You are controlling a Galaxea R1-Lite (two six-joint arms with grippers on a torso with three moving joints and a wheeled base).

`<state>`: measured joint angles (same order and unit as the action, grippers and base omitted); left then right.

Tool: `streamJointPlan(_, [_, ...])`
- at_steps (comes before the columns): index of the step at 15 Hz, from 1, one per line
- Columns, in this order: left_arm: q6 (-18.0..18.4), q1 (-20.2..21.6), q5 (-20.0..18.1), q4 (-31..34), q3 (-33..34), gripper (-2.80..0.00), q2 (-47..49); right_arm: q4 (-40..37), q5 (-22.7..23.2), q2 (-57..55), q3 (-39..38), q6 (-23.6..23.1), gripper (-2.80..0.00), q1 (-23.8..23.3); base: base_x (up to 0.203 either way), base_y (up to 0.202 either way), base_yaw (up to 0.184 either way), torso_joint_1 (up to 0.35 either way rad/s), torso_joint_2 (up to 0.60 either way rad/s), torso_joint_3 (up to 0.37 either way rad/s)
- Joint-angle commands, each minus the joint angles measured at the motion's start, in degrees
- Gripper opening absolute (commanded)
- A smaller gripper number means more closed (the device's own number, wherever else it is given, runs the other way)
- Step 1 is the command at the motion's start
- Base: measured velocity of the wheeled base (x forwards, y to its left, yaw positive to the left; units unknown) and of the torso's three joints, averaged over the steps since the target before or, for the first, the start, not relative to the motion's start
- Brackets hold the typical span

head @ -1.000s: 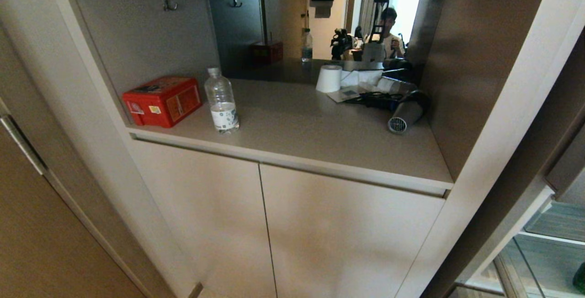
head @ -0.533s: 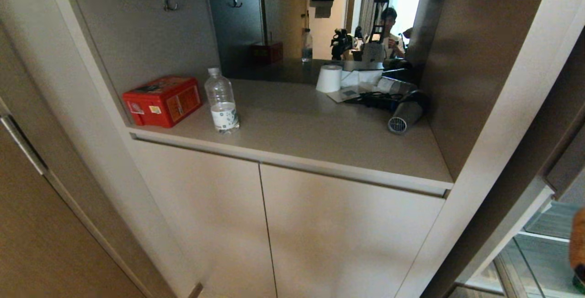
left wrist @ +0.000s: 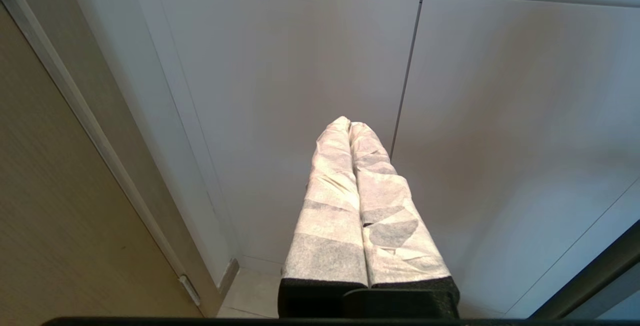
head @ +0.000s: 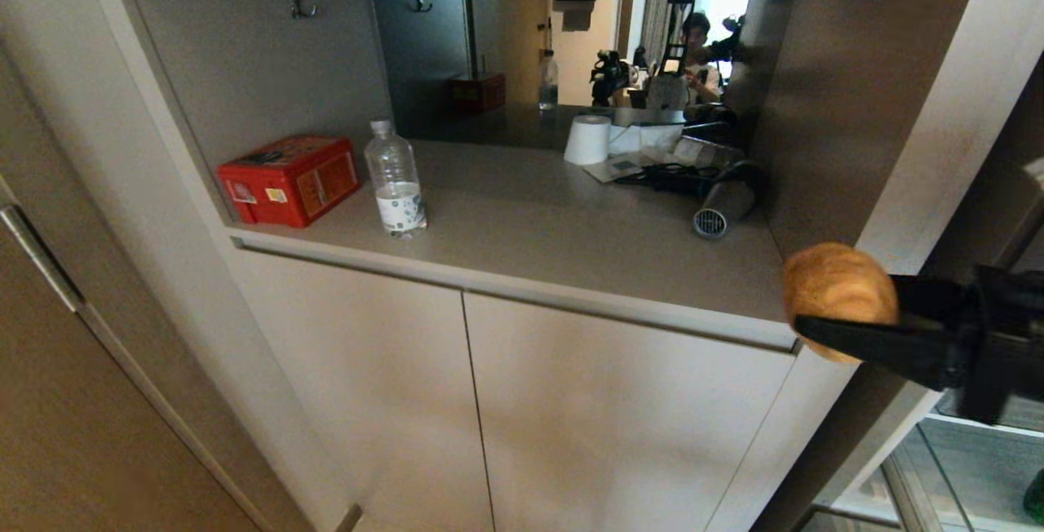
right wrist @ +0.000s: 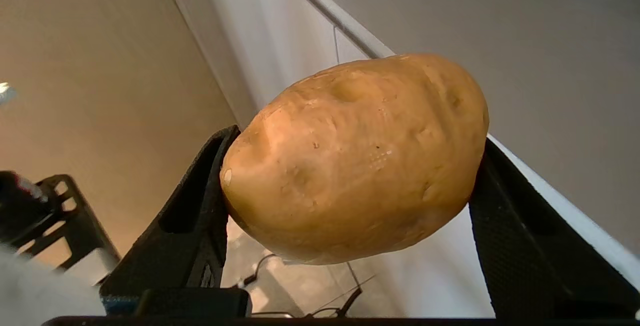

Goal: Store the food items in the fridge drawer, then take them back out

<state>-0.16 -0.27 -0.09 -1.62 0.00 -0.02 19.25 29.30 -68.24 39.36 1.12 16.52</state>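
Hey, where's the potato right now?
The potato is clamped in the right hand at the right of the head view, in the air off the counter's front right corner, nearest the hair dryer.

Counter (head: pixel 571 230): tin (head: pixel 289 179), bottle (head: pixel 395 181), dryer (head: pixel 724 204)

The right gripper (head: pixel 824 312) reaches in level from the right side of the head view with its two black fingers (right wrist: pixel 195 216) spread wide and clamped on either side of a potato (right wrist: pixel 355 158), while the left gripper (left wrist: pixel 349 125) hangs low, its wrapped fingers pressed together.
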Motion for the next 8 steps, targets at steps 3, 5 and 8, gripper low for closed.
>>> streamJointPlan(3, [-0.02, 0.00, 0.00, -0.05, 0.62, -2.80, 0.02, 10.17, -9.69, -20.84, 7.69, 3.22, -2.80, 8.36, 0.000, 0.000, 0.000, 0.000, 0.00, 0.000])
streamJointPlan(5, [-0.02, 0.00, 0.00, -0.05, 0.62, -2.80, 0.02, 12.15, -14.51, -27.62, 15.43, 5.02, -2.80, 9.12, 0.000, 0.000, 0.000, 0.000, 0.00, 0.000])
streamJointPlan(8, [-0.02, 0.00, 0.00, -0.05, 0.62, -2.80, 0.02, 12.93, -23.93, -36.36, 24.75, 5.40, -2.80, 9.36, 0.000, 0.000, 0.000, 0.000, 0.00, 0.000])
